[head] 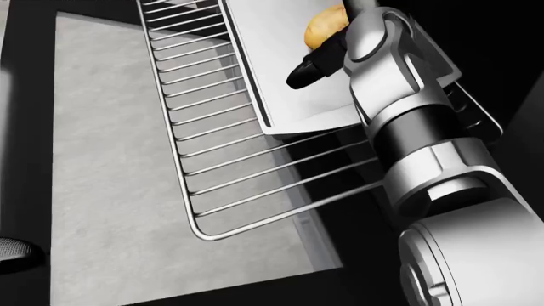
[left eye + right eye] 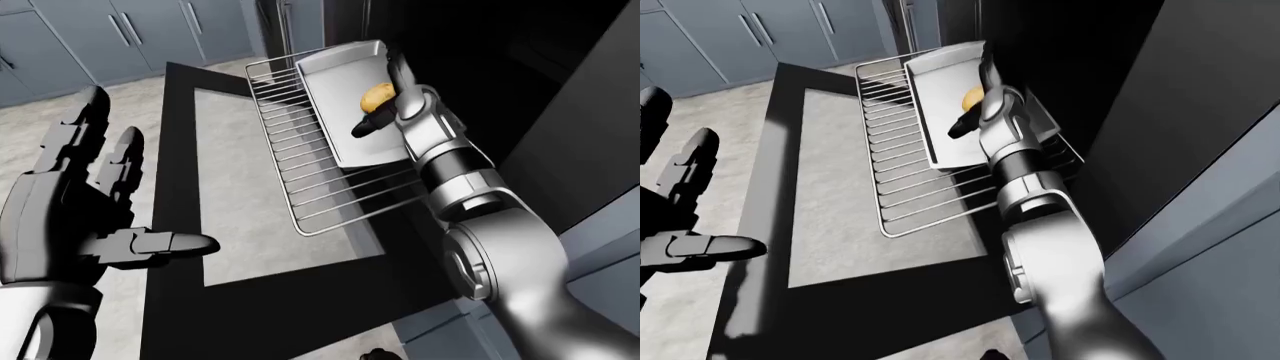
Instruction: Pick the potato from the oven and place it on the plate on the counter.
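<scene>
The right hand is right beside the potato on the tray, grip unclear, so it should wrap its fingers snugly before lifting.

Kitchen: open oven door, pulled-out wire rack, grey cabinets.

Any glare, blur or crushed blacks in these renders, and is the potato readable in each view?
No blur or glare in any view. Left-eye view: potato evenly lit on the tray, the oven interior at top right solid black. Head view: potato partly hidden behind the right hand; rack wires crisp. Right-eye view: potato small, mostly hidden.
</scene>
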{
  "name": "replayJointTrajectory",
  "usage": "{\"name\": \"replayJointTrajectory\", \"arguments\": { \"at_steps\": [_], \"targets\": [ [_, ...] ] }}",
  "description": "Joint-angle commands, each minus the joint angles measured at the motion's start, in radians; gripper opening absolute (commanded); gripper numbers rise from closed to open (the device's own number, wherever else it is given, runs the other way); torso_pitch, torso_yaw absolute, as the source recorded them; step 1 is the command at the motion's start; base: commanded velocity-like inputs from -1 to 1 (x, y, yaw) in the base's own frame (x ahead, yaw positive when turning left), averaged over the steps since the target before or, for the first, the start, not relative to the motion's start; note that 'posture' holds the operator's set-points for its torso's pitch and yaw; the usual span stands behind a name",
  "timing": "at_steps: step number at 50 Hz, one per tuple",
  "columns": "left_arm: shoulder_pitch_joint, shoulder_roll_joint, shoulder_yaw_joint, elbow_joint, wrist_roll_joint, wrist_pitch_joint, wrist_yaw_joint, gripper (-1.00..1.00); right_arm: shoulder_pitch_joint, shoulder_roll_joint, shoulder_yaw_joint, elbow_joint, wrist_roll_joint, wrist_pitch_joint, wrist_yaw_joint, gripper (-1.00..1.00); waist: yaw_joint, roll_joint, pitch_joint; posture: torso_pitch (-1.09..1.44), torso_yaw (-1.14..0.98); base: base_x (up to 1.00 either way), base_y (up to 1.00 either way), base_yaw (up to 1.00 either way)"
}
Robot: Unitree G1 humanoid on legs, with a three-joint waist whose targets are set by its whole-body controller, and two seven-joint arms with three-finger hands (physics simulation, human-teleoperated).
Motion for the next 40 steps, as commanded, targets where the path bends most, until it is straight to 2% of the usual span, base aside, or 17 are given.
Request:
{"name": "replayJointTrajectory", "arguments": {
  "at_steps": [1,7,17,22,31,34,36,40],
  "targets": [
    [-0.012,0.018,0.024,-0.018,-0.013,-0.029,0.003,1.00,-0.037,-0.008,0.015,-0.028,-0.026,-0.033,-0.022,0.76,0.000,0.003,-0.030,0.20,0.00,0.00,0.00,0.00],
    [-0.003,0.030,0.038,-0.017,-0.039,-0.041,0.016,1.00,-0.023,-0.017,0.023,0.017,-0.073,-0.051,-0.057,0.69,0.002,0.002,-0.029,0.20,0.00,0.00,0.00,0.00],
    [0.027,0.034,0.045,-0.016,-0.053,-0.074,0.019,1.00,0.008,-0.026,0.008,0.059,-0.093,-0.042,-0.089,0.22,0.007,0.000,-0.032,0.20,0.00,0.00,0.00,0.00],
    [0.024,0.038,0.052,-0.019,-0.067,-0.071,0.028,1.00,0.016,-0.024,0.009,0.057,-0.098,-0.042,-0.089,-0.09,0.008,-0.004,-0.033,0.20,0.00,0.00,0.00,0.00],
    [0.037,0.049,0.074,-0.014,-0.092,-0.086,0.030,1.00,0.069,0.001,0.048,0.088,-0.186,-0.056,-0.128,-0.28,0.006,-0.004,-0.038,0.20,0.00,0.00,0.00,0.00],
    [0.045,0.048,0.075,-0.015,-0.093,-0.094,0.028,1.00,0.082,0.009,0.053,0.096,-0.216,-0.064,-0.149,-0.47,0.007,-0.004,-0.040,0.20,0.00,0.00,0.00,0.00],
    [0.046,0.048,0.075,-0.013,-0.092,-0.097,0.029,1.00,0.075,0.012,0.039,0.079,-0.211,-0.072,-0.150,-1.00,0.008,-0.005,-0.043,0.20,0.00,0.00,0.00,0.00],
    [0.044,0.050,0.075,-0.014,-0.099,-0.095,0.035,1.00,0.057,0.000,0.016,0.035,-0.186,-0.072,-0.150,-1.00,0.010,-0.007,-0.044,0.20,0.00,0.00,0.00,0.00]
  ]
}}
